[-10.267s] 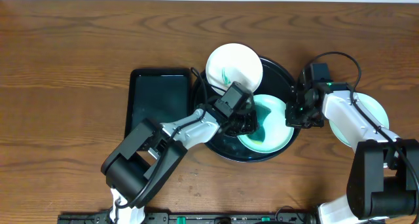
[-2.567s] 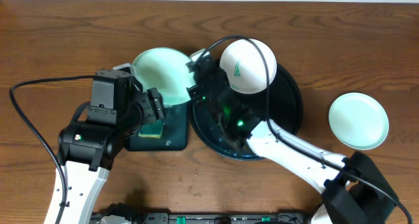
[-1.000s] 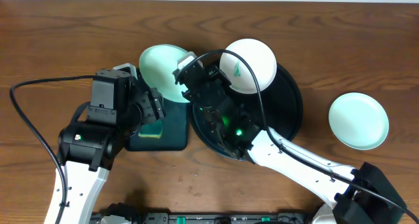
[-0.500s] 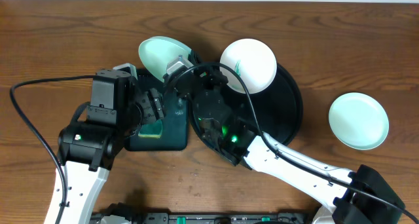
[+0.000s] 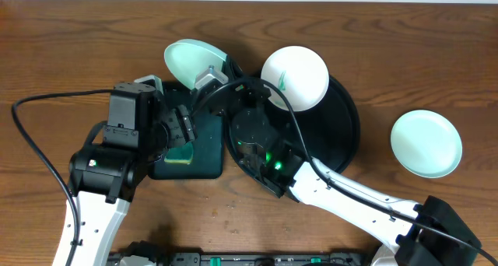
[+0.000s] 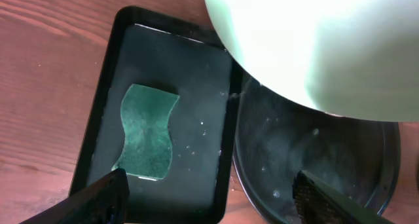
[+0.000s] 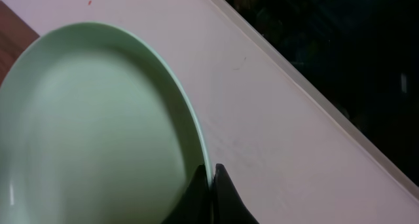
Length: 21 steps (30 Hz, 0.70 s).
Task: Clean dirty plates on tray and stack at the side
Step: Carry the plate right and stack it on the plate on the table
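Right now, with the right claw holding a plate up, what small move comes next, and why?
Probably swing the right claw and its plate rightward, toward the lone plate at far right. The held plate shows no smear in the wrist view, and the left claw is open, the sponge lying in the small tray.

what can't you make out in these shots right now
- Left wrist: held plate glares white, cut off by the top edge; surface unreadable.
- Overhead: sponge mostly hidden under the left arm.
- Overhead: round tray, left part covered by the right arm.
- Right wrist: right gripper fingertips are a dark blur; plate's left side cut off.
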Each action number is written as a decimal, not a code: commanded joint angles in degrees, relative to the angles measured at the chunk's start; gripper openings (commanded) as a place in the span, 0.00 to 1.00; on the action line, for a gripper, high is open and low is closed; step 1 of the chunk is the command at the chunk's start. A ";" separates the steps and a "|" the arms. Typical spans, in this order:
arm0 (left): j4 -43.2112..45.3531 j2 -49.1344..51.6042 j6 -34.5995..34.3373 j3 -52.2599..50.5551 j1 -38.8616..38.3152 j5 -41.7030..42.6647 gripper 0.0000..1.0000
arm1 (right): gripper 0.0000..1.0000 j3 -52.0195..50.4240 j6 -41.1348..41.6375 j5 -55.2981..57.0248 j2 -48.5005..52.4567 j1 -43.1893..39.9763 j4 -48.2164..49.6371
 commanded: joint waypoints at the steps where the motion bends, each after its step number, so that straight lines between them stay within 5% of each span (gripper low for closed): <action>1: -0.11 0.04 0.35 0.96 0.09 0.57 0.81 | 0.01 1.11 5.60 3.04 -0.31 -0.13 -0.55; 5: -0.11 0.04 0.35 0.96 0.09 0.57 0.81 | 0.01 1.11 28.68 2.69 -0.31 -4.24 -12.55; 10: -0.11 0.04 0.35 0.96 0.09 0.57 0.81 | 0.01 1.11 60.30 -16.06 -0.31 -12.83 -33.86; 21: -0.11 0.04 0.35 0.96 0.09 0.57 0.81 | 0.01 1.14 72.63 -61.44 -12.09 -39.98 -49.33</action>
